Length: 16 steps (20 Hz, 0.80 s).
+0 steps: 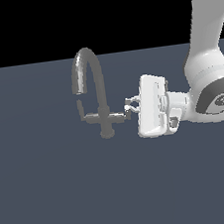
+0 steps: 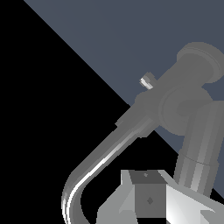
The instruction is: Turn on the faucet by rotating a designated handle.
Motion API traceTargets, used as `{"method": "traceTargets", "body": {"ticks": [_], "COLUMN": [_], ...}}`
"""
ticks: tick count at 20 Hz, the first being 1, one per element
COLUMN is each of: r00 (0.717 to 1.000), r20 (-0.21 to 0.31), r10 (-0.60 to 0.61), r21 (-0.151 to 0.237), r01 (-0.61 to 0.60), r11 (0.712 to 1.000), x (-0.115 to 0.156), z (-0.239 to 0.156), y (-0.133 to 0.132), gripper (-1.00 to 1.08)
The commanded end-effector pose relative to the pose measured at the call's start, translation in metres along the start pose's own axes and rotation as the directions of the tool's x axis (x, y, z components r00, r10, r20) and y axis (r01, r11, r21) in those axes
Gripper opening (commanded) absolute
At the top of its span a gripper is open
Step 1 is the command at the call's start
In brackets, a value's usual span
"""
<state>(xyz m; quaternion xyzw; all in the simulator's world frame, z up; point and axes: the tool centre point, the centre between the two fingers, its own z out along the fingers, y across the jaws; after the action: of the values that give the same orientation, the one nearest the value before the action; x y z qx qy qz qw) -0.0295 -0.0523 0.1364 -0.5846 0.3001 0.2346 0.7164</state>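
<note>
Faucet (image 1: 99,85), a small grey metal tap w/ a tall curved spout, stands upright on the dark blue-grey desk (image 1: 54,191), near the middle of the exterior view. Its round base sits flat on the desk. Two thin levers stick out from the stem. The one to turn is the thin grey lever handle (image 1: 117,116) on the exterior view's right, the side away from the spout's mouth.

The white robot gripper (image 1: 129,108) is right at the tip of that handle, coming in from the side. Its fingers (image 1: 130,102) look close around the tip, but the tip is tiny & partly hidden, so I can't tell if they are squeezing it or just beside it. The wrist view shows the stem and spout up close, and the fingers at the bottom edge.

I think the tap is hard & stiff, not soft. It looks fixed to the desk, so only the handle should move. The metal looks smooth, maybe slippery. Best spot to hold is out near the bent tip, far from the stem, so a small push turns it easy. Push around the stem, not down.
</note>
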Motion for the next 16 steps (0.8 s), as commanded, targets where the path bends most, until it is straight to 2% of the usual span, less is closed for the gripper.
{"method": "traceTargets", "body": {"ticks": [1, 7, 8, 9, 16], "r00": [1.000, 1.000, 1.000, 1.000, 1.000], "r20": [0.010, 0.013, 0.013, 0.008, 0.012], "r10": [0.013, 0.012, 0.012, -0.016, 0.004], "r21": [0.000, 0.000, 0.000, -0.001, 0.000], "r01": [-0.013, -0.012, -0.012, 0.016, -0.004], "r11": [1.000, 1.000, 1.000, 1.000, 1.000], "x": [-0.008, -0.019, -0.019, -0.016, -0.003], "z": [0.000, 0.001, 0.001, 0.001, -0.003], "y": [0.014, 0.035, 0.035, 0.020, 0.063], "gripper": [-1.00, -1.00, -1.00, -1.00, -1.00]}}
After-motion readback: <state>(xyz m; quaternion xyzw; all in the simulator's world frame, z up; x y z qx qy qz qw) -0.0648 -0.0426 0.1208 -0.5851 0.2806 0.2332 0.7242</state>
